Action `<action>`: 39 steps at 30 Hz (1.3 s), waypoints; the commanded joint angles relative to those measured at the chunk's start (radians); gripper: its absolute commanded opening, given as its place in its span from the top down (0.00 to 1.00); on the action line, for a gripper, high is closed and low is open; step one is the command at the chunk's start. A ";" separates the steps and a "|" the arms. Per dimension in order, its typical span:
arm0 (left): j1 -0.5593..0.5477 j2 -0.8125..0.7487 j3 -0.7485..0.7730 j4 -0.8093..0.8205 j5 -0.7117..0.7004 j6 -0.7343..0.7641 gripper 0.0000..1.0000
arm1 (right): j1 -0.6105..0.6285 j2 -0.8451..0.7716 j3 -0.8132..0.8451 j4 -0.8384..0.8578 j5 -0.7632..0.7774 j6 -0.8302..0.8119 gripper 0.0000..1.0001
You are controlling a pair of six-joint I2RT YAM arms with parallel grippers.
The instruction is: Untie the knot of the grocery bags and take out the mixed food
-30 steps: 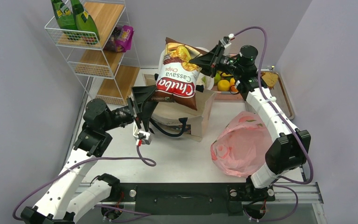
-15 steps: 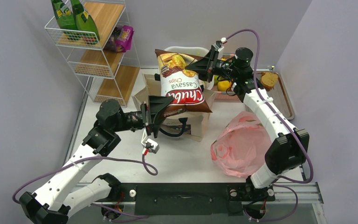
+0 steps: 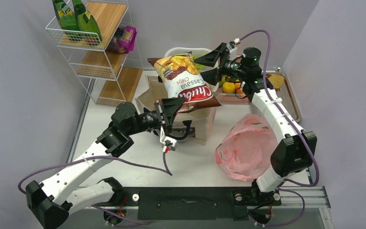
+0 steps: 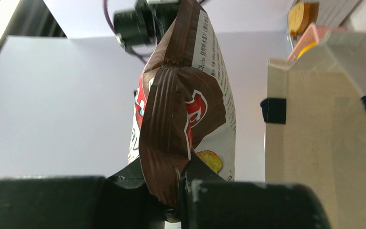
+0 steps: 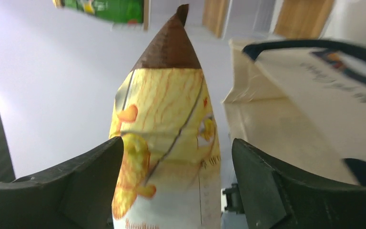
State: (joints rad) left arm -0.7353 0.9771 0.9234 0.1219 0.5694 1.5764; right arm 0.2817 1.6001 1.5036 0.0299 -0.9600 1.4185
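The chip packet (image 3: 183,78) reads "Cassava Chips" above a partly hidden "Chuba". The print on the tote (image 5: 286,124), at 3 o'clock, is too blurred to read.

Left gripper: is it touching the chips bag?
Touching. Left wrist view shows the left gripper shut on the chips bag, its brown seam pinched between the jaws.

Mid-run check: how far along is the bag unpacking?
Looks done: green bottles stand on the wire rack, and fruit lies in the back tray. In hand: the left gripper is shut on the cassava chips packet near the canvas tote; the right gripper is open around its top end. Left: the pink plastic bag sits bulging with reddish items inside; I cannot tell whether its knot is undone.
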 commanded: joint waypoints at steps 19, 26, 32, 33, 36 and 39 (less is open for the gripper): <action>0.050 0.453 0.252 0.533 -0.774 -0.051 1.00 | -0.202 0.011 0.116 -0.197 0.203 -0.205 0.08; 0.137 0.501 0.347 0.454 -0.842 -0.147 1.00 | -0.201 0.005 0.107 -0.198 0.208 -0.208 0.08; 0.193 0.491 0.336 0.394 -0.820 -0.268 1.00 | -0.191 0.004 0.116 -0.187 0.203 -0.203 0.08; 0.204 0.485 0.328 0.396 -0.802 -0.291 1.00 | -0.190 0.003 0.114 -0.187 0.203 -0.202 0.08; 0.223 0.478 0.321 0.389 -0.768 -0.329 1.00 | -0.187 0.003 0.109 -0.181 0.200 -0.200 0.08; 0.221 0.471 0.315 0.383 -0.727 -0.334 1.00 | -0.186 0.003 0.102 -0.178 0.199 -0.198 0.08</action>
State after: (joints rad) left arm -0.5335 1.4845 1.2171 0.4469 -0.2012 1.2949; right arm 0.0868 1.6279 1.5967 -0.1902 -0.7643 1.2228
